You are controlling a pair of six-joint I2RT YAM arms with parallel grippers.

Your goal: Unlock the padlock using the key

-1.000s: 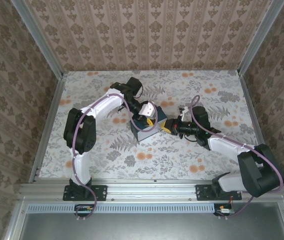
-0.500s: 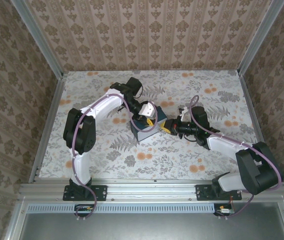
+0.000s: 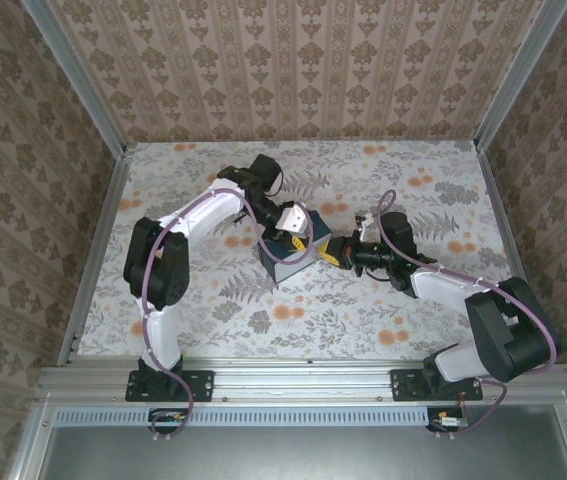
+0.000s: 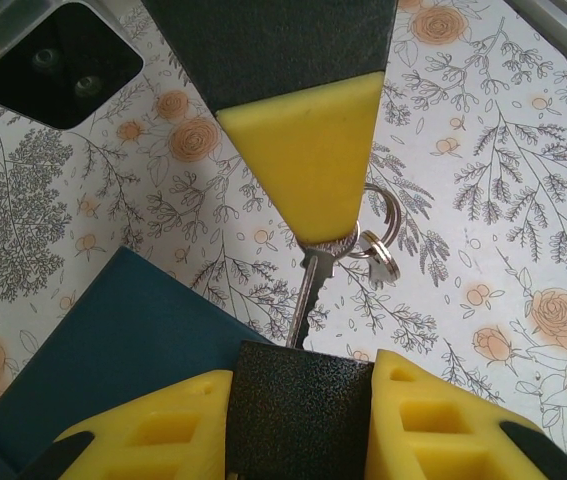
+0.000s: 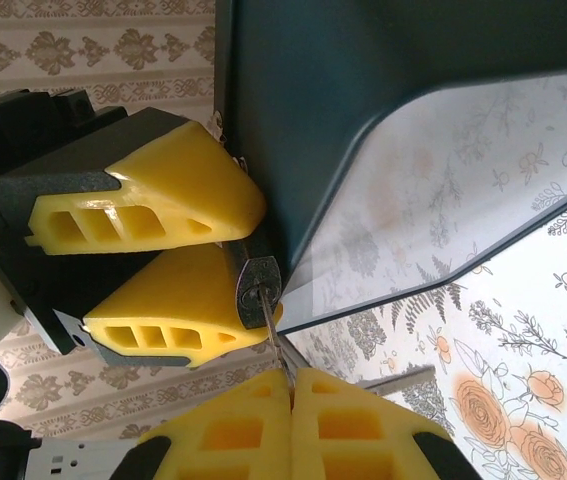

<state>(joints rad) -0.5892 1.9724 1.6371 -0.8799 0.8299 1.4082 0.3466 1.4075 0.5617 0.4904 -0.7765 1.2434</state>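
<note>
1. Padlock (image 4: 298, 425) is resting in the left gripper (image 4: 298, 385), jaws part-spread, steadying its keyway (image 5: 256, 277) midway between the worktop's (image 3: 413, 170) side edges.
2. Right gripper (image 5: 291, 385), pinched shut on the key (image 4: 308, 290), is aiming its tip at that keyway for turning.
3. Left wrist view is showing the key ring (image 4: 378, 245); right wrist, the silver keyway.

Light even and diffuse, coming from above; the floral table (image 3: 213, 310) reads bright, without hot spots. Arms (image 3: 198, 215) cast only faint, soft shadows close beside them. Overhead view sharp throughout, walls (image 3: 293, 70) splaying outward toward the corners. Left wrist view: key (image 4: 306, 295) in focus, small glints on its rings (image 4: 378, 240). Right wrist view: glossy box (image 5: 343, 90) face palely mirrors the table pattern; nearest yellow pads (image 5: 233, 430) slightly soft.
</note>
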